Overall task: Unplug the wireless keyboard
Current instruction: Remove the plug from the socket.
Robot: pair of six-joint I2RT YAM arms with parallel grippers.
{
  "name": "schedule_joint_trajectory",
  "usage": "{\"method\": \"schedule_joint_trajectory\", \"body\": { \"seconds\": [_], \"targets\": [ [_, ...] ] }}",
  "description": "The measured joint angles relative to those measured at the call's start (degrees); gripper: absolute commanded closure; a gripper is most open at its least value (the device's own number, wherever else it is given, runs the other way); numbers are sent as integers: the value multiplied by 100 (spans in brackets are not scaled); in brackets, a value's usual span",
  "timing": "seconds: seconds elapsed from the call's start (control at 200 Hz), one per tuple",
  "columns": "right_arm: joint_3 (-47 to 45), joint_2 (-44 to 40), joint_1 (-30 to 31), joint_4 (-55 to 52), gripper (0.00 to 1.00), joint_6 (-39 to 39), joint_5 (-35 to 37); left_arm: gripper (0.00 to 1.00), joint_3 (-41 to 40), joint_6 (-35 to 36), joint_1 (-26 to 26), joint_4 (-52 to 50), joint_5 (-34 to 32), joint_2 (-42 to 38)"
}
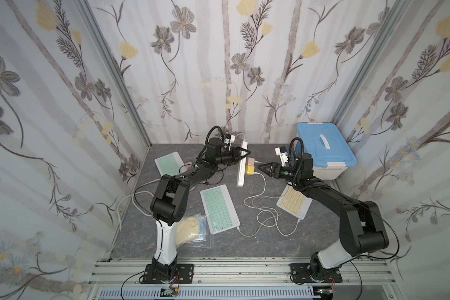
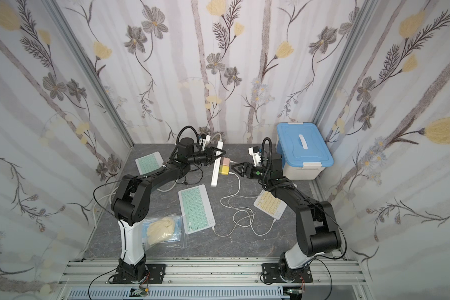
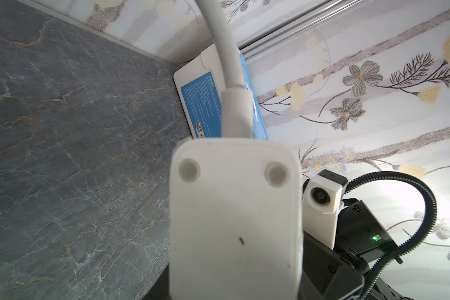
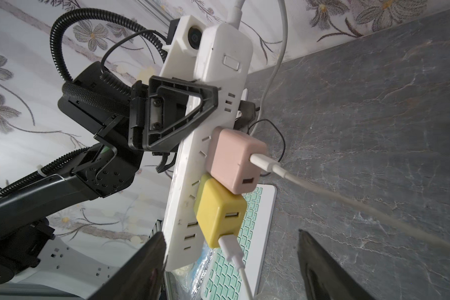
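My left gripper [image 1: 240, 152] [image 2: 216, 152] is shut on a white power strip [image 1: 242, 168] [image 2: 217, 168] and holds it tipped on its edge; its black finger [image 4: 182, 114] lies across the strip's face. The strip's back [image 3: 234, 220] covers the lower middle of the left wrist view. A pink charger [image 1: 250, 161] [image 4: 234, 161] and a yellow charger [image 1: 250, 170] [image 4: 220, 215] are plugged into it, each with a white cable. My right gripper [image 1: 261, 167] [image 2: 235, 168] [image 4: 230, 233] is open just right of the chargers, its jaws either side of the yellow charger's cable plug, not touching. The cables loop to a green keyboard [image 1: 220, 209] [image 4: 244, 246] and a yellow keyboard [image 1: 294, 201].
A second green keyboard [image 1: 168, 162] lies at the back left under my left arm. A blue-lidded box [image 1: 322, 148] [image 2: 302, 148] stands at the back right. A plastic bag with a cream lump [image 1: 190, 228] lies at the front left. Loose cable loops [image 1: 268, 218] cross the table's middle.
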Motion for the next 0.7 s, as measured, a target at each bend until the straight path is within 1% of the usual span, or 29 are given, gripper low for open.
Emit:
{"method": "schedule_joint_trajectory", "body": {
  "seconds": [0.185, 0.38, 0.525, 0.614, 0.699],
  "targets": [
    [-68, 271, 13, 946, 20, 654, -225, 100, 13, -122, -22, 76, 22, 50],
    [85, 562, 31, 1300, 21, 933, -345, 100, 13, -249, -42, 197, 46, 57],
    [111, 713, 94, 1593, 25, 1239, -363, 100, 13, -280, -44, 313, 46, 68],
    [87, 796, 133, 1971, 26, 1537, -376, 100, 13, -315, -44, 345, 48, 79],
    [28, 881, 151, 2380, 29, 1869, -378, 100, 11, -376, -44, 378, 48, 90]
  ]
}}
